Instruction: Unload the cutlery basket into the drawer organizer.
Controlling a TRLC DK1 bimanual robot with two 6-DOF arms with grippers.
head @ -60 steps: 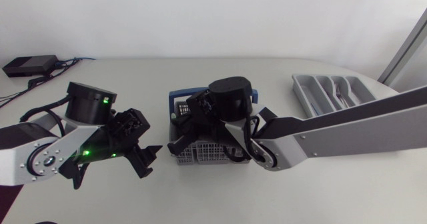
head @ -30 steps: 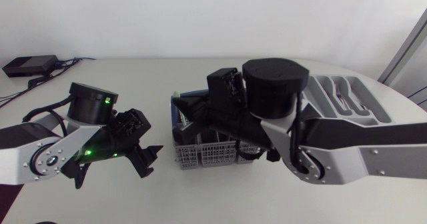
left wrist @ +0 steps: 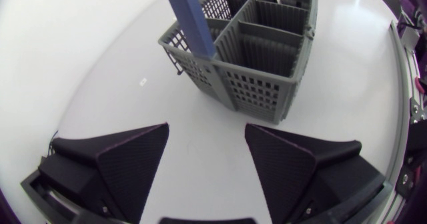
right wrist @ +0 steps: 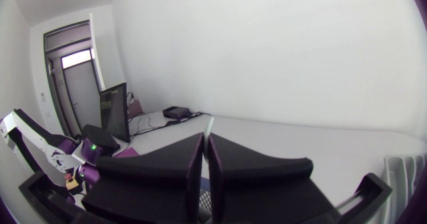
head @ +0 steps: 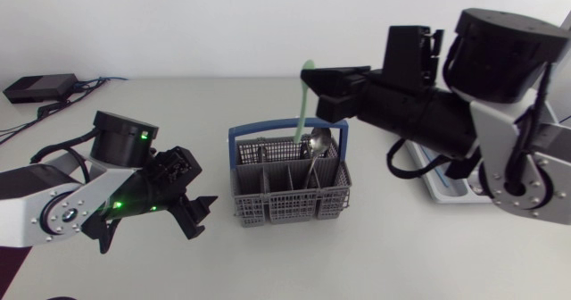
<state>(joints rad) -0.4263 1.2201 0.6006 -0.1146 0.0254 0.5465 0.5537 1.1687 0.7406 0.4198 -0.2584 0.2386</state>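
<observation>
Head view, by size: bench (head: 268,264) bearing cutlery basket (head: 290,193); left end effector (head: 198,212) spread, just beside the basket; right end effector (head: 312,93) above it, pinching a slim pale-green utensil (head: 307,75), probably light, stiff, slippery, best held mid-handle.

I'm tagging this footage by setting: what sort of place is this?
Probably a robotics lab or test bench, not a home kitchen: two robot arms sit at a plain white table, a grey cutlery basket stands on it, and the right hand grips a pale green utensil.
</observation>
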